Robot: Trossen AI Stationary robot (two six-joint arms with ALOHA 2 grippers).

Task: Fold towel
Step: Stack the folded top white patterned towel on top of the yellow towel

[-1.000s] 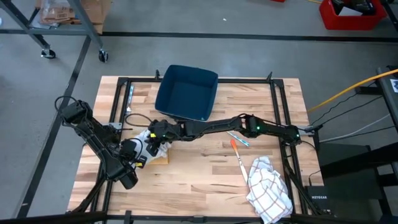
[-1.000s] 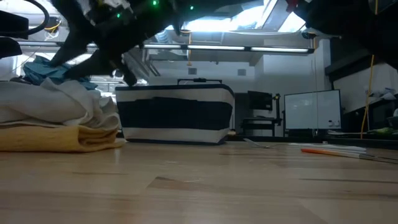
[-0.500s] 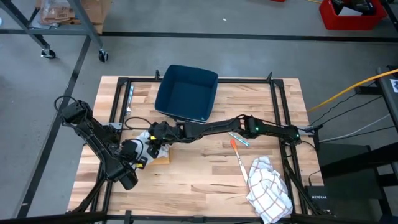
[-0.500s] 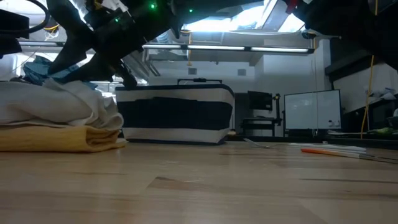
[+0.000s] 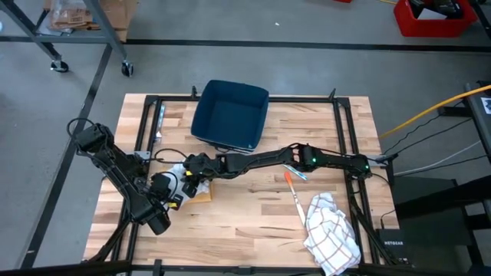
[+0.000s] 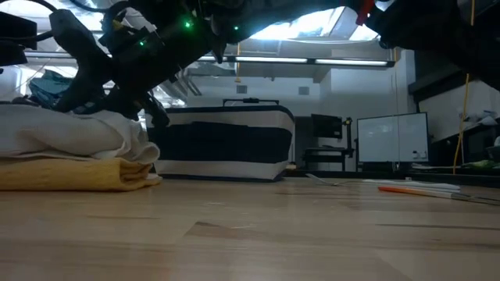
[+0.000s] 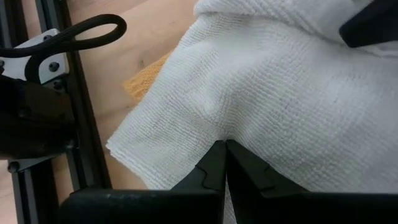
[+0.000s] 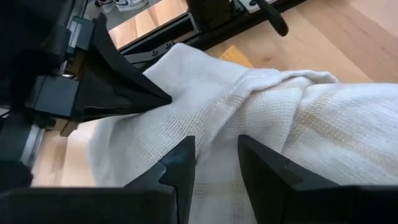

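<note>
A white towel [image 5: 186,178] lies bunched on a folded yellow cloth [image 5: 199,195] at the table's left; the low view shows the white towel [image 6: 70,133] resting on top of the yellow cloth [image 6: 70,173]. My left gripper [image 5: 175,186] is at the towel's near-left side, shut on it [image 7: 224,152]. My right gripper [image 5: 192,170] reaches across from the table's right. Its fingers [image 8: 214,155] stand apart, low over the towel's top. My left gripper pinches the white towel a little in from one corner [image 7: 217,127] between its two shut fingers. The fingers slant down from the table's near-left side. The cloth puckers at the fingertips and lies slack on the yellow cloth. My right gripper has both fingertips [image 8: 180,165] against the towel's top [image 8: 214,134], slanting down from the table's right. Cloth shows in the gap; whether any is pinched I cannot tell.
A blue bin [image 5: 230,115] stands at the far middle. An orange pen [image 5: 294,188] and a checked cloth [image 5: 331,230] lie at the near right. Black frame rails [image 5: 146,130] run along the table's left. Bare wood [image 5: 245,222] shows in the near middle.
My right gripper has sunk onto the white towel with its fingers the same distance apart. The towel's raised heap has been flattened under it and now sits lower on the yellow cloth.
</note>
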